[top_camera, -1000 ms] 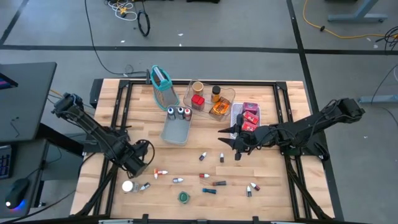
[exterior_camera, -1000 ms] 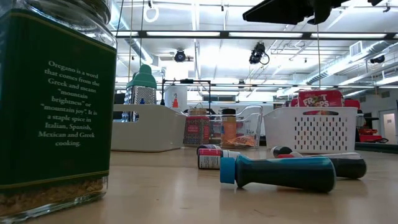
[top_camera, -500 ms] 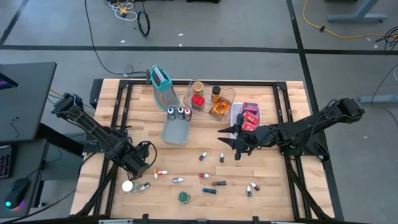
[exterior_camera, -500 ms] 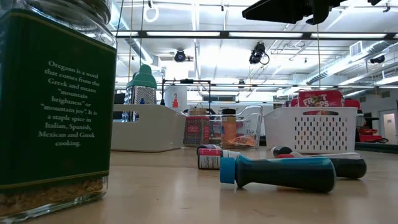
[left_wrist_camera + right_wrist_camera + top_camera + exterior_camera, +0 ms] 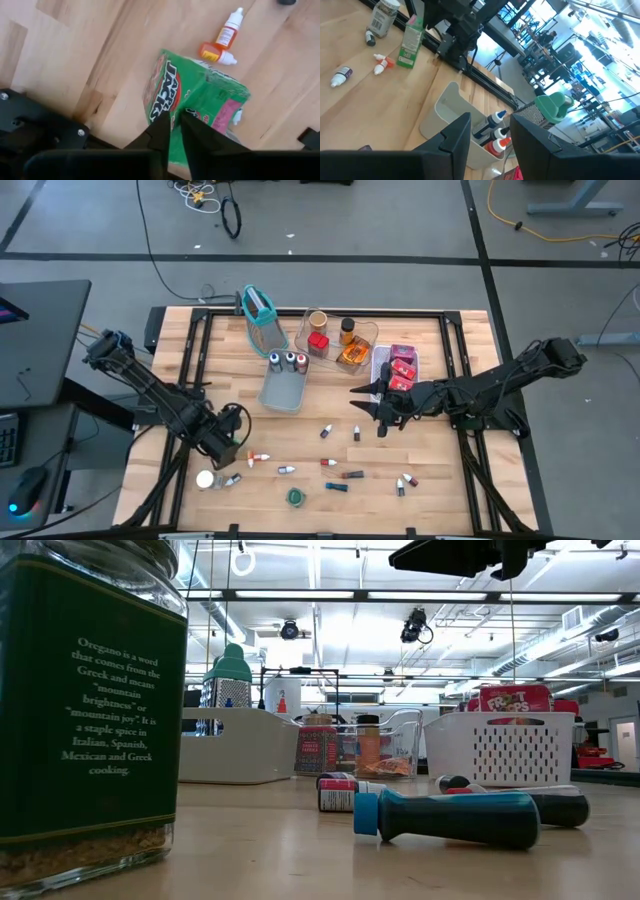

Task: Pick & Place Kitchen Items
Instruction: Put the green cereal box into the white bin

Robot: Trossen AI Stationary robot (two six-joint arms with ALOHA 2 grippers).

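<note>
A: Left claw?
B: Pinching the green packet at the worktop edge; two small vials lie just beyond it.
A: Right claw?
B: Spread, hovering mid-worktop, holding nothing.

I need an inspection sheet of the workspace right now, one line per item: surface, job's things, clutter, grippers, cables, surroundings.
Surface: wooden table, black frame rails along its edges.
Job's things: green packet clamped upright at the left gripper; small vials scattered across the near half; oregano jar close to the low camera.
Clutter: grey tray with bottles, clear tray with jars, teal-rimmed holder.
Grippers: left gripper at the near left edge, fingers closed on the packet; right gripper hovers mid-table, fingers apart, empty.
Cables: black and yellow cables on the floor beyond the table.
Surroundings: desk to the left.
</note>
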